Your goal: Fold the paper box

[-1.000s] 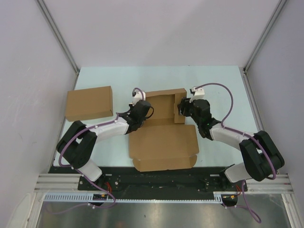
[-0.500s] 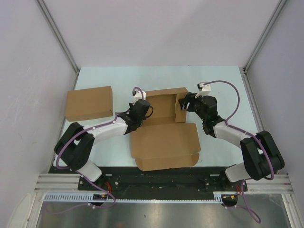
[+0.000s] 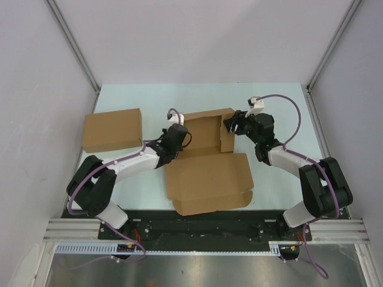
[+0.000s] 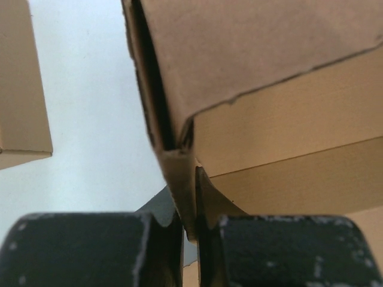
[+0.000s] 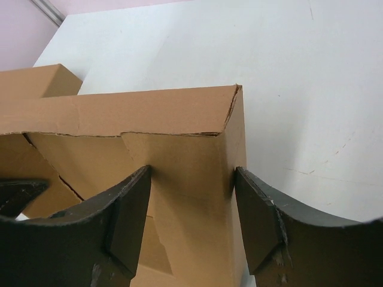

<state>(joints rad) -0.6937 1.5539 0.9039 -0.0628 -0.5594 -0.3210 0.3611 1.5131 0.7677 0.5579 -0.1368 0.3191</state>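
The paper box (image 3: 206, 173) lies mid-table, a brown die-cut sheet whose back half stands up as a shallow tray with low walls. My left gripper (image 3: 183, 137) is at the tray's left wall. In the left wrist view its jaws (image 4: 190, 224) are shut on that wall's thin cardboard edge (image 4: 179, 179). My right gripper (image 3: 230, 125) is at the tray's back right corner. In the right wrist view it (image 5: 192, 170) straddles the folded right wall (image 5: 185, 197), and both fingertips touch the cardboard. The wide front flap (image 3: 209, 191) lies flat toward the arm bases.
A plain closed brown box (image 3: 112, 130) sits at the table's left edge, close to my left forearm, and also shows in the left wrist view (image 4: 18, 89). The pale table (image 3: 275, 101) ends at metal frame posts on both sides and at the black base rail (image 3: 203, 224).
My right gripper has slid back along the right wall toward the tray's back corner. The front flap has shifted slightly right. The left gripper keeps its pinch.
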